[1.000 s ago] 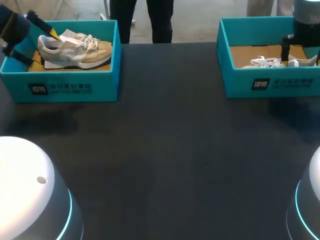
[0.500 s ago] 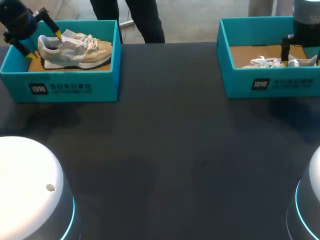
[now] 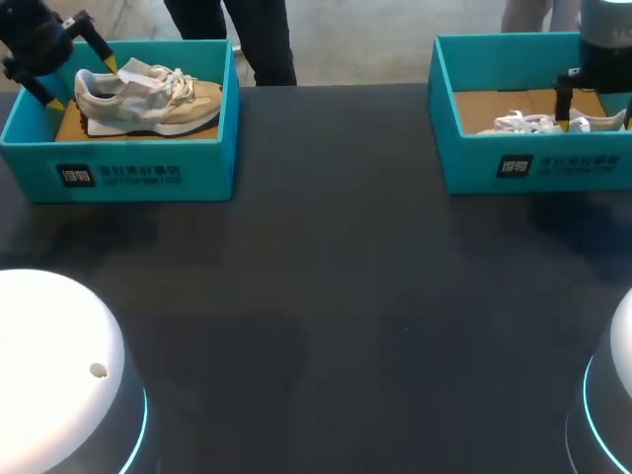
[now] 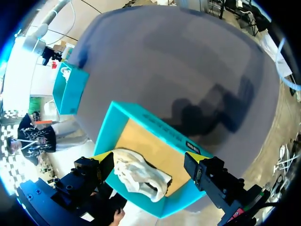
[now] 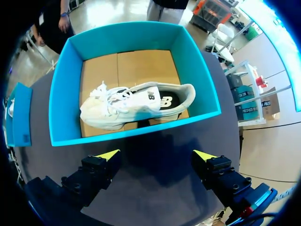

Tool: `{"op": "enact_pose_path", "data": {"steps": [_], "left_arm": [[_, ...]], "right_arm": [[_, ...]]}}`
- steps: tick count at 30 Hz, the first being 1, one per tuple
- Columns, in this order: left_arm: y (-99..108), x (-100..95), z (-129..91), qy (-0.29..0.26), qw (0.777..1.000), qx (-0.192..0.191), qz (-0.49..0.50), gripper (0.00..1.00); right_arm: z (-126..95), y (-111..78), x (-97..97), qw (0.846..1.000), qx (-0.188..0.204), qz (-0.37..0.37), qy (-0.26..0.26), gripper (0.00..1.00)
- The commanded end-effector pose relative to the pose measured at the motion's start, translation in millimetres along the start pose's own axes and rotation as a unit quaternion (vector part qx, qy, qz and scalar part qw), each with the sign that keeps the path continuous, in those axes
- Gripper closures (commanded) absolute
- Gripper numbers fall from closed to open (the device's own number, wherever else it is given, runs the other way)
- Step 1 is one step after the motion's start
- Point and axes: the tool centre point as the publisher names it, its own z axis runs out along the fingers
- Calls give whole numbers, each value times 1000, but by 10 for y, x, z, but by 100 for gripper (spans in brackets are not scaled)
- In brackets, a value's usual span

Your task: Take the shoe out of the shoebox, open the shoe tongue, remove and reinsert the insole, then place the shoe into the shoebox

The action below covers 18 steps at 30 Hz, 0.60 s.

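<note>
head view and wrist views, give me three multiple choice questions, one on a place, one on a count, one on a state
1. Where is the beige shoe?
A. in the left shoebox
B. out between the two boxes
C. hanging from a gripper

2. How many teal shoeboxes stand on the table?
A. one
B. two
C. three

3. The right gripper is
A. shut on a shoe
B. shut on a box wall
C. open, holding nothing

Answers:
1 A: the shoe lies on the cardboard floor inside that box.
2 B: there are only the left shoebox and the right shoebox, at the far corners.
3 C: its yellow-tipped fingers stand wide apart with nothing between them.
</note>
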Motion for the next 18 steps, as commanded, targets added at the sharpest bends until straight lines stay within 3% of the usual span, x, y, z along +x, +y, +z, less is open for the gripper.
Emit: {"op": "enact_pose_path", "data": {"steps": [1, 5, 13, 18], "left_arm": [[198, 66, 29, 11, 1000, -1, 28, 0], [302, 160, 118, 39, 996, 19, 78, 0], [694, 271, 272, 32, 986, 58, 153, 0], [1007, 288, 389, 61, 976, 52, 203, 0]], "right_arm": [[-2, -14, -3, 1000, -1, 1, 1, 0], [-2, -14, -3, 1000, -1, 1, 1, 0], [-2, -14, -3, 1000, -1, 1, 1, 0], [-2, -14, -3, 1000, -1, 1, 1, 0]]}}
